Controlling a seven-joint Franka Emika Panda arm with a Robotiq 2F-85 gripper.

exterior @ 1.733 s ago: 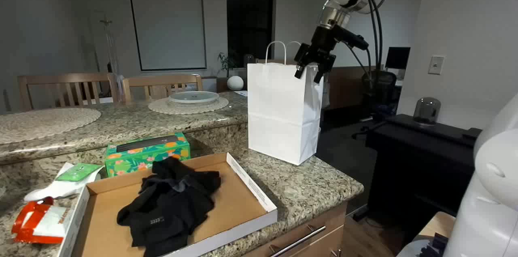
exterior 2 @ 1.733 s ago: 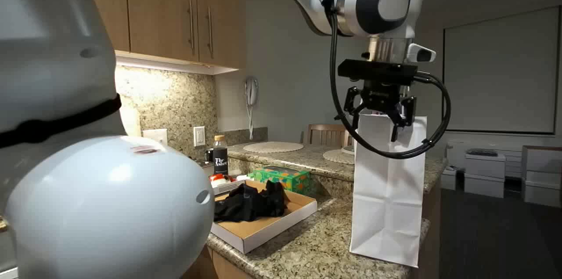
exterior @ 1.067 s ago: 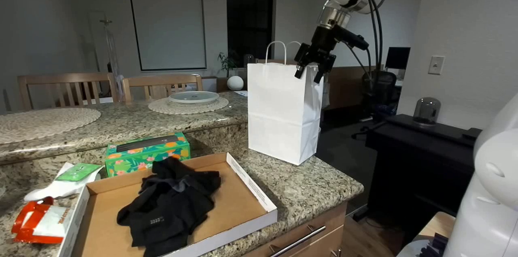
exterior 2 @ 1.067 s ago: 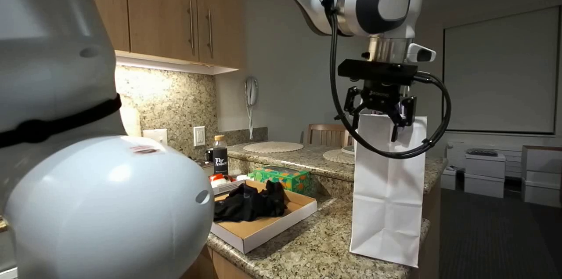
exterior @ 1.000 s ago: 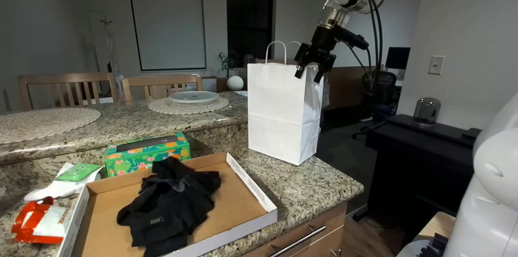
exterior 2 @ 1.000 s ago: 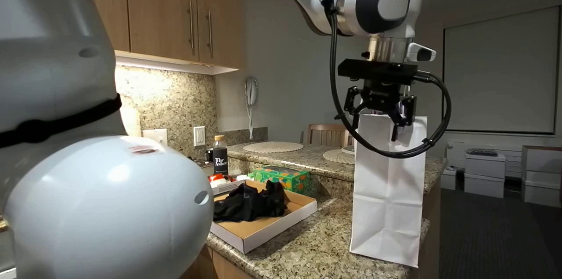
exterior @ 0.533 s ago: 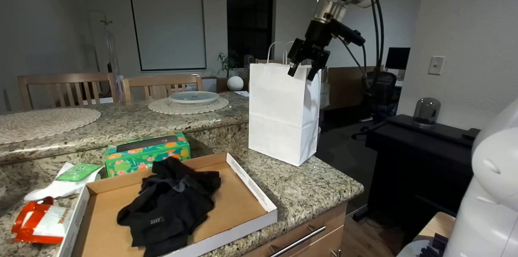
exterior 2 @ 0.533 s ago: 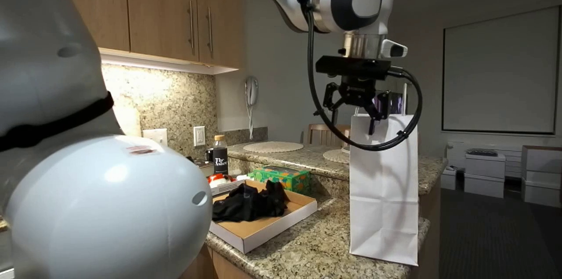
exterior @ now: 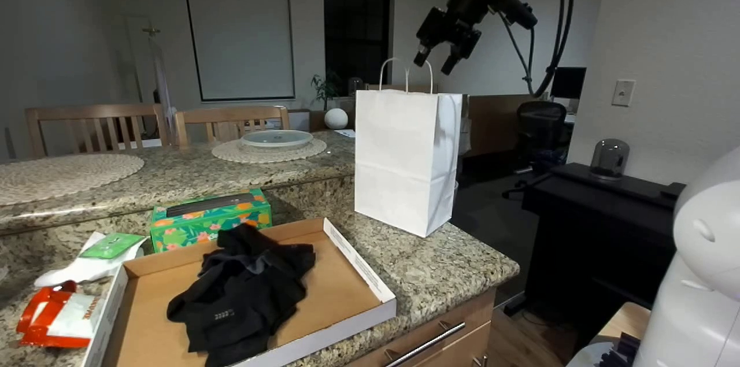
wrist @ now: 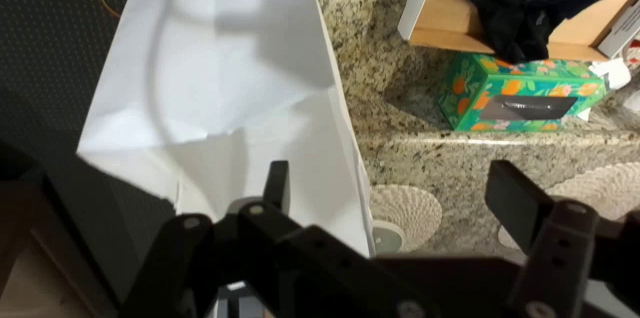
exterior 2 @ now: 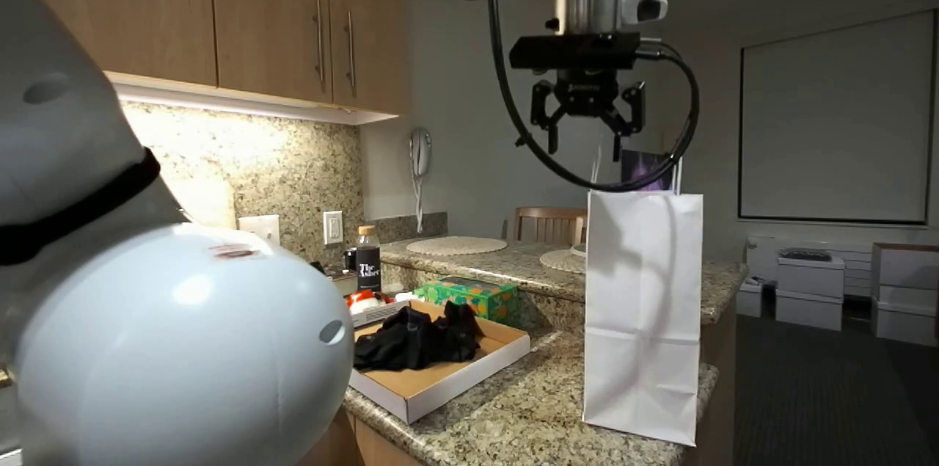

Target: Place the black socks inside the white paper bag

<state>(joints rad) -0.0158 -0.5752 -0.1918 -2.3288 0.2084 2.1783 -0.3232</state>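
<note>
Black socks (exterior: 248, 292): lie in a loose heap inside a shallow cardboard tray (exterior: 338, 292) on the granite counter (exterior: 428, 266), well below the gripper (exterior: 435, 62) and well apart from it to the side; at upper right in the wrist view. Gripper: fingers (wrist: 277, 188) spread apart, higher than the rim of the white paper bag (exterior: 396, 153). Bag: stands upright on the counter, near the tray. Green patterned box (exterior: 214, 219): sits just beside the tray.

Socks (exterior: 248, 292) in tray (exterior: 338, 289); bag (exterior: 396, 159) near tray, on counter (exterior: 433, 269).
</note>
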